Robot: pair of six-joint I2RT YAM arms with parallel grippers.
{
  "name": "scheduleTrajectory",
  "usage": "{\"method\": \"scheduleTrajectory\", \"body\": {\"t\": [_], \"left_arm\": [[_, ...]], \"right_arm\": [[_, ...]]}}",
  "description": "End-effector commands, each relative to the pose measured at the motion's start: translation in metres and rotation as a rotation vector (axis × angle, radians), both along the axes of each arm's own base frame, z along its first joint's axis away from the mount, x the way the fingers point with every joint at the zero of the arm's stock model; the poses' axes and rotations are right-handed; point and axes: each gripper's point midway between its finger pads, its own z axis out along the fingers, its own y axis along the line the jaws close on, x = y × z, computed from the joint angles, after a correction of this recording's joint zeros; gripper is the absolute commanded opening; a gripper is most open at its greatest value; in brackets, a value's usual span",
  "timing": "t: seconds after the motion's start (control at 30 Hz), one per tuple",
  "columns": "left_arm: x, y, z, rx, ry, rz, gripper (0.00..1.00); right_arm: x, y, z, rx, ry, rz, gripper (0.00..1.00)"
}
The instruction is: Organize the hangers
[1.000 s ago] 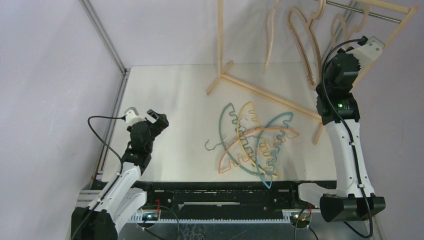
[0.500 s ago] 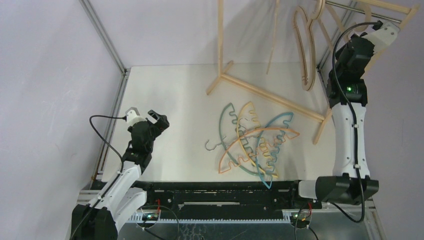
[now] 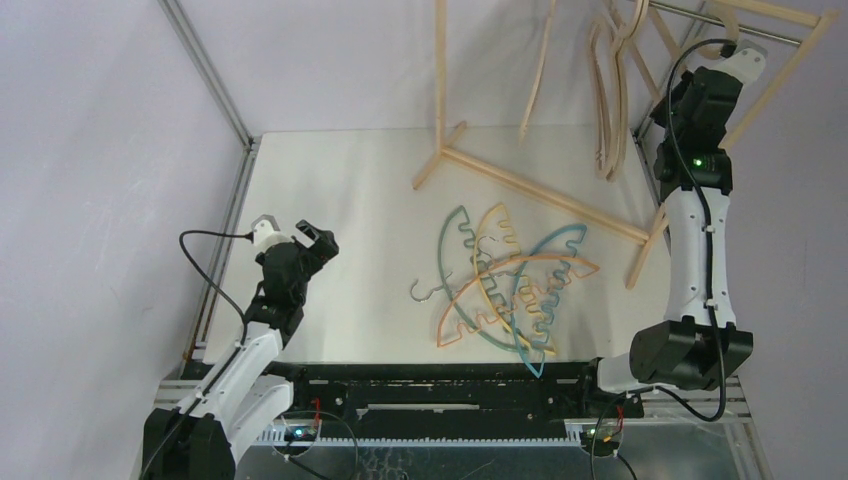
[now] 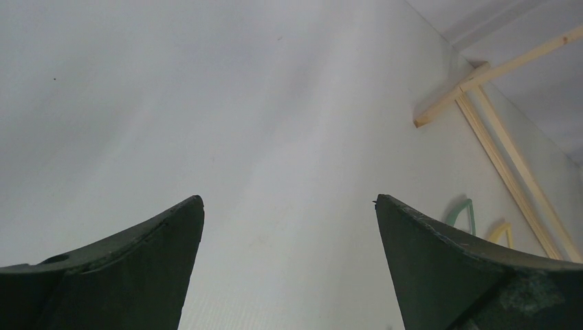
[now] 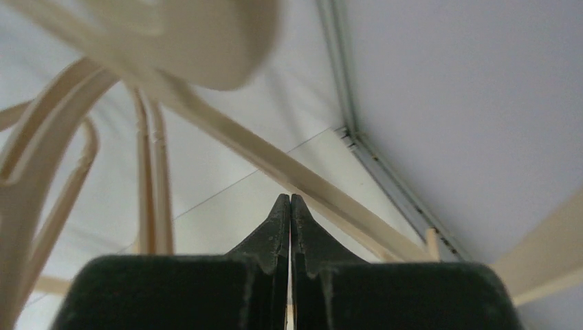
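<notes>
Overhead, wooden hangers [image 3: 605, 125] hang on rack [image 3: 440, 75].

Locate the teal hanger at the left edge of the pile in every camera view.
Top external: teal hanger lies on the table, at the left edge of the coloured pile, mid-picture.
Left wrist: only its tip shows, far right, just above the right finger.
Right wrist: not in view; only pale wooden hangers.
Shared landmark: the rack's base beam, beyond the hanger in the top and left wrist views.
</notes>
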Motion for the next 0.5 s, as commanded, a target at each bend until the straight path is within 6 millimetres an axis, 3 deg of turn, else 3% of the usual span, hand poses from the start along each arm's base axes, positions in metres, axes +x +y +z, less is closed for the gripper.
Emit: {"method": "scheduleTrajectory", "body": {"t": [0.0, 0.47], "left_arm": [[0.003, 0.004, 0.011, 0.017, -0.039, 0.009, 1.0], [0.002, 0.003, 0.01, 0.008, -0.049, 0.005, 1.0]], "right_arm": [[0.005, 0.047, 0.034, 0.021, -0.098, 0.199, 0.01], [-0.018, 0.092, 0.052, 0.043, -0.139, 0.402, 0.01]]}}
